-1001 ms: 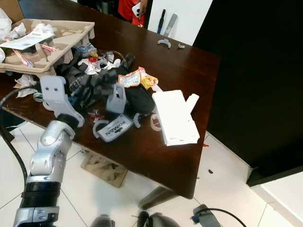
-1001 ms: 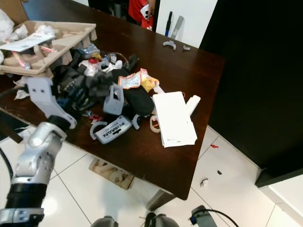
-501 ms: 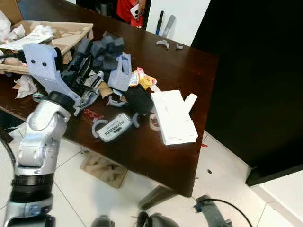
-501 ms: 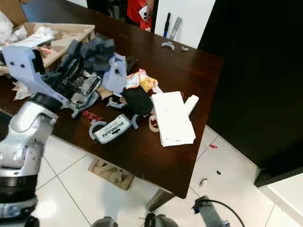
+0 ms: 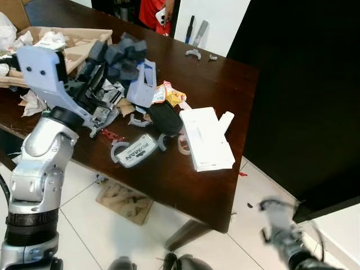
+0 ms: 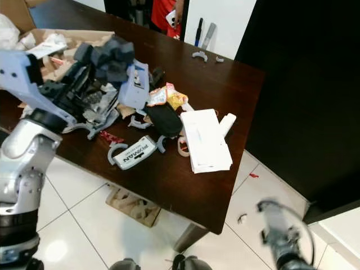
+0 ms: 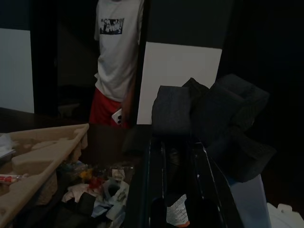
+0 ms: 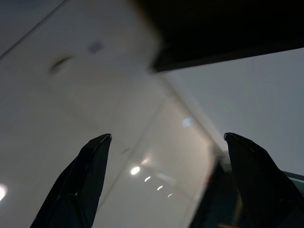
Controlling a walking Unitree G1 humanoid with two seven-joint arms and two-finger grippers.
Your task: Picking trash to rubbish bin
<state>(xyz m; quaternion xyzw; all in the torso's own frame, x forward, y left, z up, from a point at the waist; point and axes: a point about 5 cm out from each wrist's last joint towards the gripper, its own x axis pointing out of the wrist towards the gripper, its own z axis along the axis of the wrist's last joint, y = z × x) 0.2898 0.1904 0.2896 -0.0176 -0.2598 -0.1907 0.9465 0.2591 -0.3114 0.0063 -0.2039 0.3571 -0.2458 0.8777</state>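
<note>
dark foam wad [image 5: 121, 52] clenched in left gripper [image 5: 115, 62], right gripper [image 8: 164, 183] spread wide, "pixman" label [image 5: 136, 151]

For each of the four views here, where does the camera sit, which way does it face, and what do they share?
Left and right eye views: on the head, looking down at the table of trash; left arm raised, holding dark foam.
Left wrist view: along the left gripper, same foam at its tips, a person behind.
Right wrist view: low, facing the floor, between open fingers.
Shared by all but the right wrist view: the foam and cardboard tray.
</note>
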